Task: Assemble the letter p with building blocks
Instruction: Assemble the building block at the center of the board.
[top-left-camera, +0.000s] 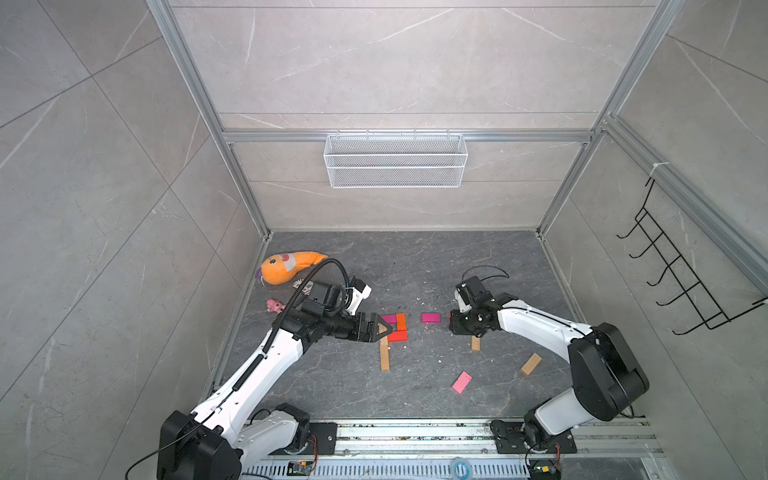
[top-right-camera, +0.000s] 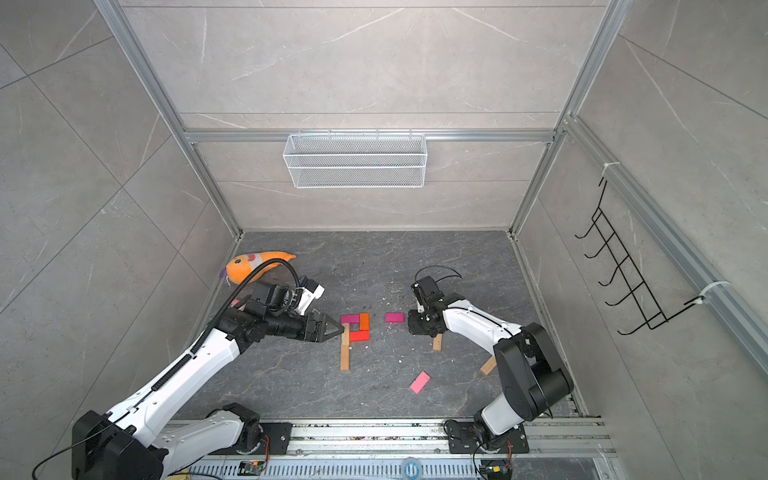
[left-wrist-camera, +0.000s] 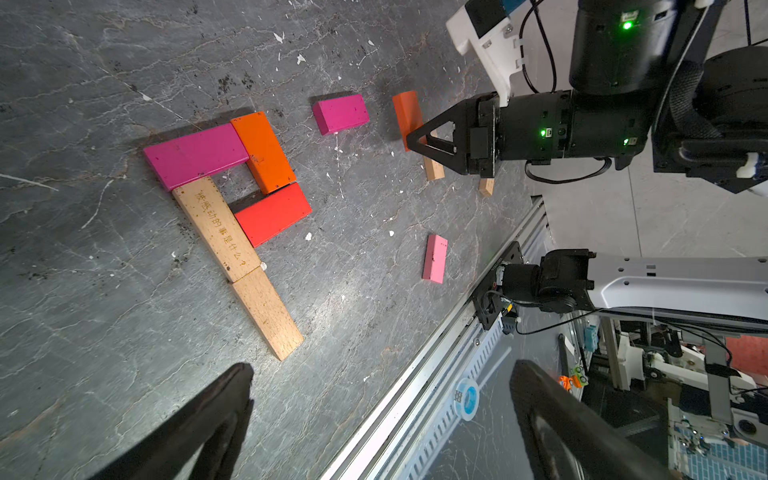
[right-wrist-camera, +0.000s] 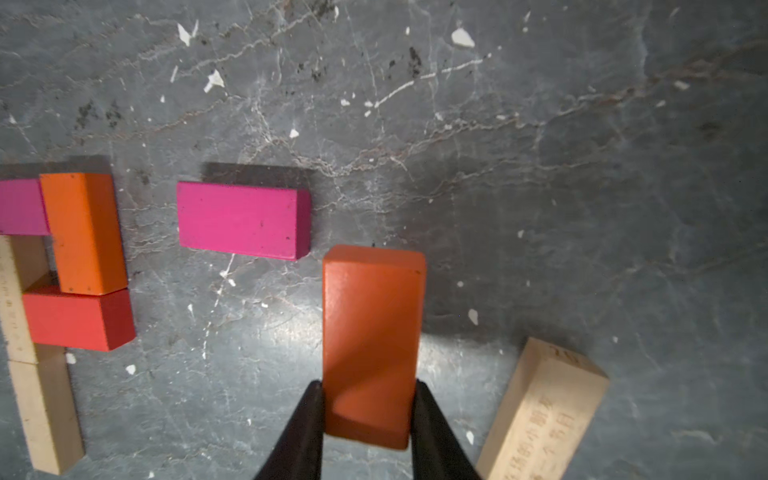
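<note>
The letter p (top-right-camera: 359, 334) lies flat on the floor, left of the middle and close to the left arm's tip in both top views. Its stem is two plain tan wooden bricks laid end to end. The upper tan brick (left-wrist-camera: 216, 228) is engraved with a row of characters, and the lower tan brick (left-wrist-camera: 266, 311) is bare, with visible grain. A magenta brick (left-wrist-camera: 195, 156) caps the stem's top, an orange brick (left-wrist-camera: 264, 151) runs on from its end, and a red brick (left-wrist-camera: 272, 214) butts back against the stem. Together they enclose a small square gap. All are matte-painted, sharp-edged rectangular slabs.

A loose magenta brick (right-wrist-camera: 243, 220) lies near the loop but apart from it. Beyond it the right gripper (right-wrist-camera: 368, 386) is clamped on a second orange brick (right-wrist-camera: 372, 324), its black fingers (right-wrist-camera: 303, 428) pinching the long sides at one end. Whether that brick touches the floor cannot be told. An engraved tan brick (right-wrist-camera: 544, 411) lies just beside it. A light pink brick (top-left-camera: 461, 382) and another tan brick (top-left-camera: 531, 364) lie flat nearer the arms' bases.

The left gripper (left-wrist-camera: 382, 368) hangs by the stem with its jaws spread wide, holding nothing. The floor (left-wrist-camera: 104, 291) is a dark grey stone slab, white-veined and flecked with pale chips. By the left wall rest an orange plush toy (top-left-camera: 286, 268) and a small pink plush (top-left-camera: 274, 306).
</note>
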